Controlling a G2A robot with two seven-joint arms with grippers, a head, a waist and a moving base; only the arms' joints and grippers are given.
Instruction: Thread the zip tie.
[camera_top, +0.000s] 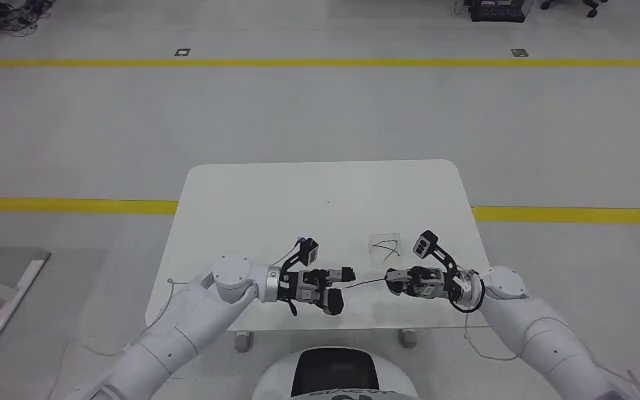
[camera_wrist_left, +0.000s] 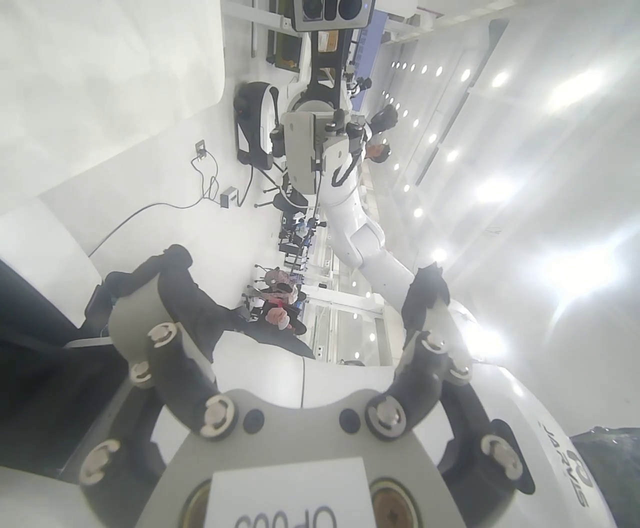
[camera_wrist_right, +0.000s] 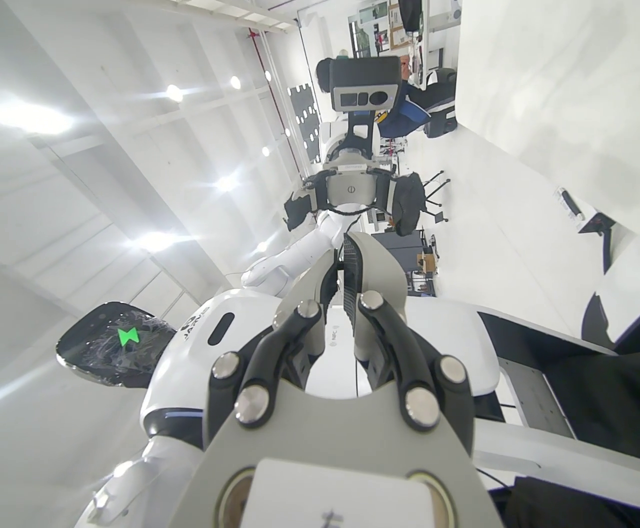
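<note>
Above the front edge of the white table, both arms face each other. My right gripper is shut on one end of a thin black zip tie, which runs level toward the other arm. My left gripper is open, with its black fingertips wide apart on either side of the tie's free end. The right wrist view looks straight at the left gripper, a short way off. The strap itself cannot be made out in either wrist view.
More black zip ties, crossing each other, lie on a clear square tray or bag on the table just beyond the two grippers. The table's far half and left side are bare. Grey floor with yellow lines surrounds the table.
</note>
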